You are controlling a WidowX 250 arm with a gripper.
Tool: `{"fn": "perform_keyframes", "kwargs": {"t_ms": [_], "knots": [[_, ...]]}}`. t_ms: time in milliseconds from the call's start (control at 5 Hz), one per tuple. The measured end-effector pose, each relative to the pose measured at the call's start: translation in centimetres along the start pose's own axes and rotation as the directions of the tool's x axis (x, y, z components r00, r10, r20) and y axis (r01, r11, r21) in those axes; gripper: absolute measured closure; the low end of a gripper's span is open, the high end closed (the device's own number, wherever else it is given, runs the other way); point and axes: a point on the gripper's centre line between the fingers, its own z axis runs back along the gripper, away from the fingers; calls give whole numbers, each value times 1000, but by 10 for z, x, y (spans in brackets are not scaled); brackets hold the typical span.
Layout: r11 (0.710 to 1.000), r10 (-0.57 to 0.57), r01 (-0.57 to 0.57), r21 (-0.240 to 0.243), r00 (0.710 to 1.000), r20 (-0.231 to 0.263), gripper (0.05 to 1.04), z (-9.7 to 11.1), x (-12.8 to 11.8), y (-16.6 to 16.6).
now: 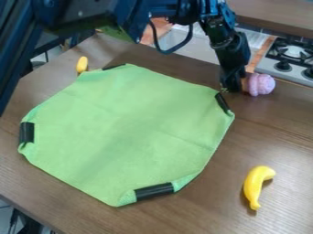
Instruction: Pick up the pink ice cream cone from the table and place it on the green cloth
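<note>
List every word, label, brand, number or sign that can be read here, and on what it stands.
No text can be read.
The green cloth, black strips and yellow banana show none.
Any marks on the stove knob or robot arm are too small to read.

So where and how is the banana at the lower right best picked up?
I'd grip the banana around the middle of its curve, coming down from above and closing across its narrow width. It lies lengthwise on the table, long and slim and tapering to a thin stem, so the thicker middle should give the steadier hold.
</note>
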Motion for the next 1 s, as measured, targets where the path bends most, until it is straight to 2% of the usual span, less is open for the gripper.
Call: {"fn": "perform_keyframes", "kwargs": {"t_ms": [200,400,600,800,1000], "knots": [[1000,15,-15,-21,1000,18,687,5,-1,-7],[1000,28,-27,-7,998,52,687,24,-9,-6],[999,22,-25,28,995,100,687,56,-13,-6],[999,24,-28,31,991,133,687,75,-22,-17],[998,64,-65,2,989,132,687,89,-34,-30]]}}
